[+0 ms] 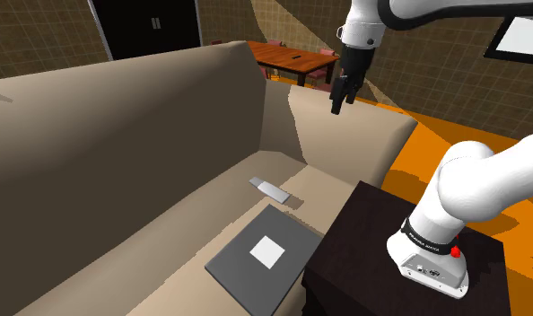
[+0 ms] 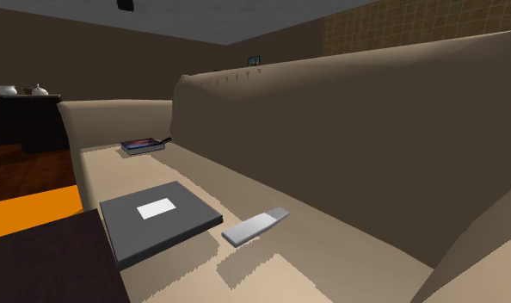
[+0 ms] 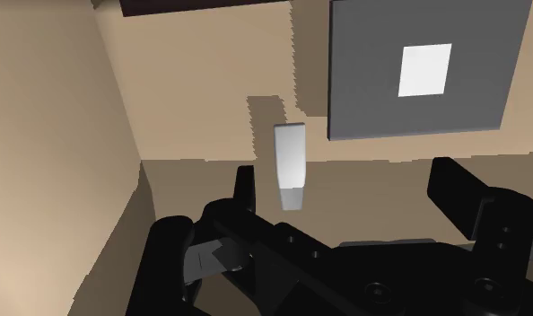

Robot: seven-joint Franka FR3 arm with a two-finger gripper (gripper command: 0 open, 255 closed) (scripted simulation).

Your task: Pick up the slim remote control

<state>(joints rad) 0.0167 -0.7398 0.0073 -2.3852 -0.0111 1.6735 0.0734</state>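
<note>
No text, number or brand can be read. A black band [image 1: 428, 241] round the arm's base [image 1: 431, 269] carries pale lettering, too small to make out. The white rectangle [image 1: 266, 252] centred on the grey book [image 1: 240, 274], by the sofa seat's [image 1: 166, 242] front edge, is plain. The slim remote [image 1: 272, 189], nearer the seat's back edge, shows a plain grey face.

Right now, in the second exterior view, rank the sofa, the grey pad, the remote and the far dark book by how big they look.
1. sofa
2. grey pad
3. remote
4. dark book, which looks smallest but lies farthest from the camera, so its real size is unsure.
</note>
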